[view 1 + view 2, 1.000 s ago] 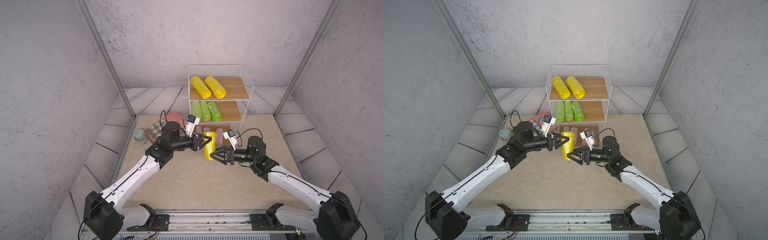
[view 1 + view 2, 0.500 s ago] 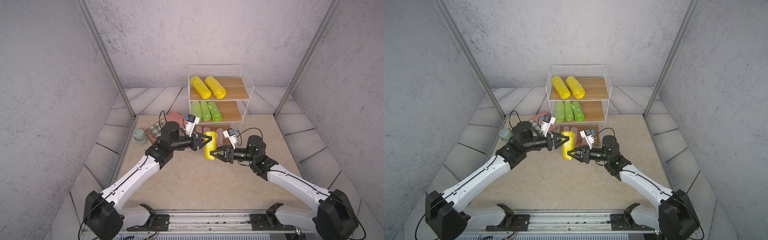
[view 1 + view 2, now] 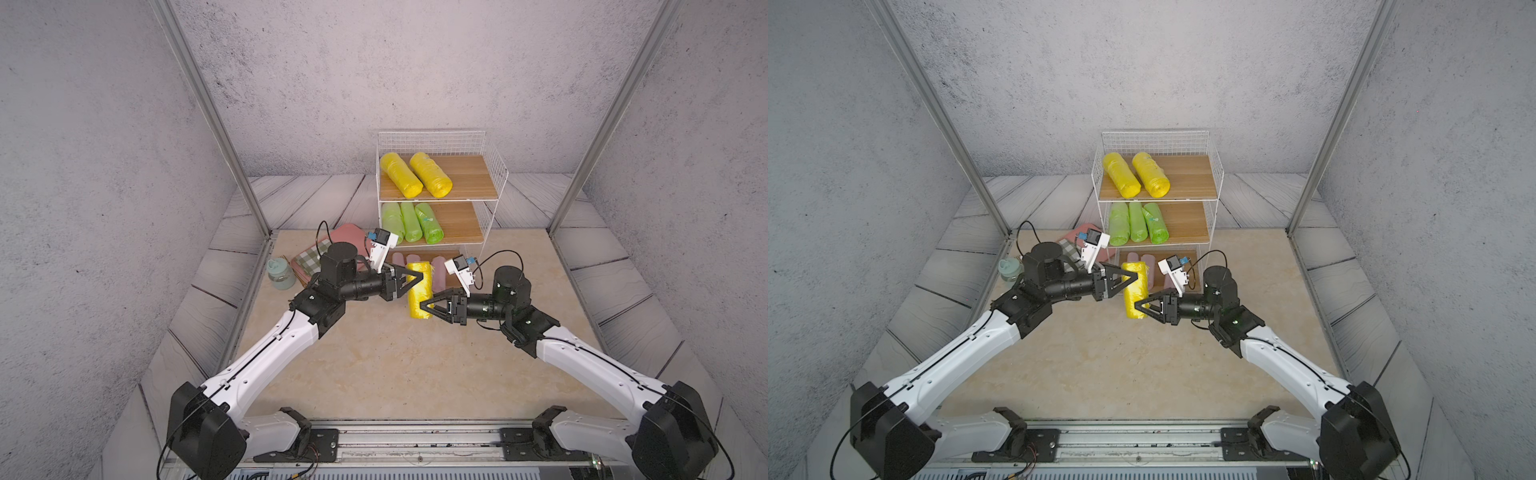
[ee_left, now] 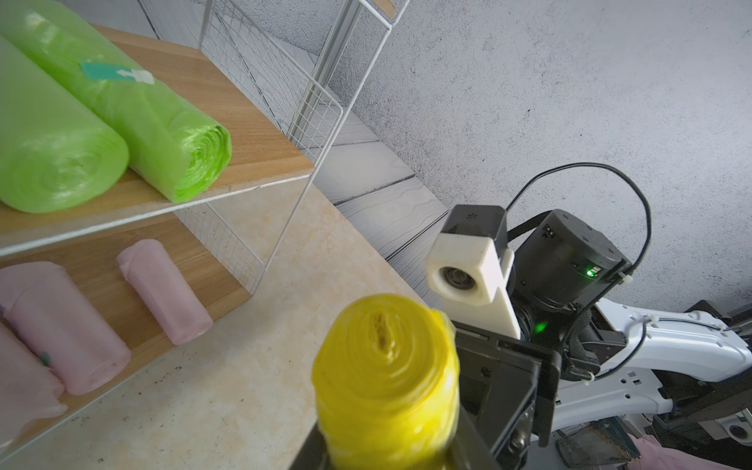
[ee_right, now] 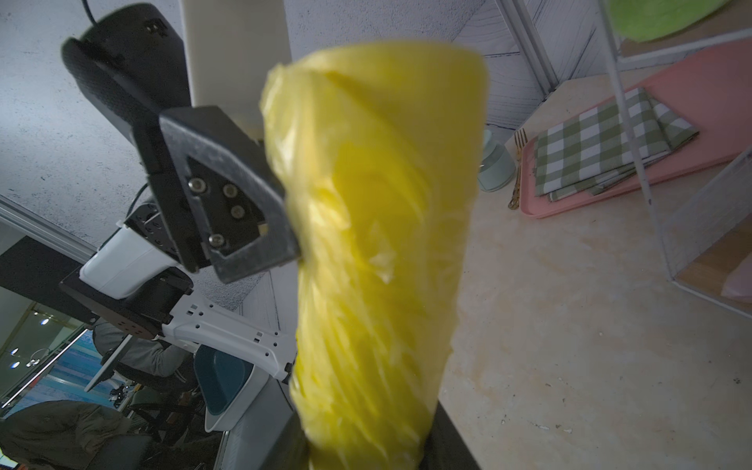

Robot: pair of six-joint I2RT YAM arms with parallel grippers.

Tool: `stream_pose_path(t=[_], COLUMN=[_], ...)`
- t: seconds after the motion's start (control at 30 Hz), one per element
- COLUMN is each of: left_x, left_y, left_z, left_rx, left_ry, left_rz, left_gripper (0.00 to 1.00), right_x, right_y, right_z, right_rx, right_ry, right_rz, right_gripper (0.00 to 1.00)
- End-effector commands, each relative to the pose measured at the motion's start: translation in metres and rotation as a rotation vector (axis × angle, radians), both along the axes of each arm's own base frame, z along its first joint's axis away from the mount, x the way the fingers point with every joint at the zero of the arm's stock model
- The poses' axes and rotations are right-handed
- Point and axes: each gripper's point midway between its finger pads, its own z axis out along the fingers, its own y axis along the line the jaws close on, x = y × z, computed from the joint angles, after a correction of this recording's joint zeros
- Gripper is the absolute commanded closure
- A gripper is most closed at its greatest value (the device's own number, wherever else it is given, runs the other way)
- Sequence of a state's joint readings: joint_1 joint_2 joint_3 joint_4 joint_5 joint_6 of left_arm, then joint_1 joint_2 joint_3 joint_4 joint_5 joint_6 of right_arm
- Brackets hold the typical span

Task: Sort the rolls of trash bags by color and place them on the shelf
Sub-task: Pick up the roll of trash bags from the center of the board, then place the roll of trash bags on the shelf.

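Observation:
A yellow roll (image 3: 419, 291) hangs almost upright above the table in front of the shelf (image 3: 469, 178), as both top views show. My left gripper (image 3: 417, 277) is shut on its upper end. My right gripper (image 3: 424, 307) is shut on its lower end. The left wrist view looks along the yellow roll (image 4: 386, 366), which sits between the jaws. In the right wrist view the yellow roll (image 5: 374, 244) fills the jaws. Two yellow rolls (image 3: 415, 174) lie on the top tier, three green rolls (image 3: 409, 222) on the middle one, and pink rolls (image 3: 438, 266) on the bottom one.
A pink tray (image 3: 349, 232) with a green-white checkered cloth (image 3: 307, 259) lies left of the shelf. A pale green cup (image 3: 280, 274) stands beside it. A fork (image 5: 517, 171) rests on the tray's edge. Metal frame posts stand at the back corners.
My right gripper moved in to the roll's lower end and shut on it. The left arm stayed in place, holding the upper end.

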State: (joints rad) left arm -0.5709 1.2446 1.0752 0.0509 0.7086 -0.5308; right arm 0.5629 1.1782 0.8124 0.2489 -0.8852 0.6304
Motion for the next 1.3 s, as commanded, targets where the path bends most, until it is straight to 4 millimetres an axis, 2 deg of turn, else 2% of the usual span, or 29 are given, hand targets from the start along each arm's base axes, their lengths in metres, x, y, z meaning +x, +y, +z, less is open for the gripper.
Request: stream_pose_path(t=[0.0,0.23,0.33,0.57,0.67,1.03,1.27], left_x=[0.001,-0.002,-0.004,-0.012,-0.015,-0.025,-0.025], left_y=[0.010,0.019,0.025,0.042,0.049,0.066,0.073], left_z=[0.011,0.015,0.015,0.021,0.022,0.031,0.034], left_rx=[-0.015,-0.013,-0.003,0.022,0.039,0.124,0.188], left_ry=[-0.047,-0.071,-0.086,-0.128,-0.143,-0.206,-0.221], left_rz=[0.027,0.044,0.058,0.100,0.111,0.142,0.154], left_gripper=[0.51,0.15,0.03,0.03,0.03,0.03,0.03], right_x=[-0.009,-0.010,-0.010,-0.004,0.001,0.063,0.103], right_y=[-0.007,-0.012,-0.017,-0.035,-0.043,-0.080,-0.095], right_z=[0.026,0.032,0.039,0.066,0.088,0.162,0.192], right_rx=[0.007,-0.058,-0.098,-0.237,-0.274,-0.425,-0.477], right_ry=[-0.116,-0.168,-0.213,-0.369,-0.444,-0.625,-0.647], right_rz=[-0.006,-0.017,-0.034,-0.108,-0.141,-0.473,-0.629], right_gripper=[1.00,1.00,1.00,1.00,1.00,1.00,1.00])
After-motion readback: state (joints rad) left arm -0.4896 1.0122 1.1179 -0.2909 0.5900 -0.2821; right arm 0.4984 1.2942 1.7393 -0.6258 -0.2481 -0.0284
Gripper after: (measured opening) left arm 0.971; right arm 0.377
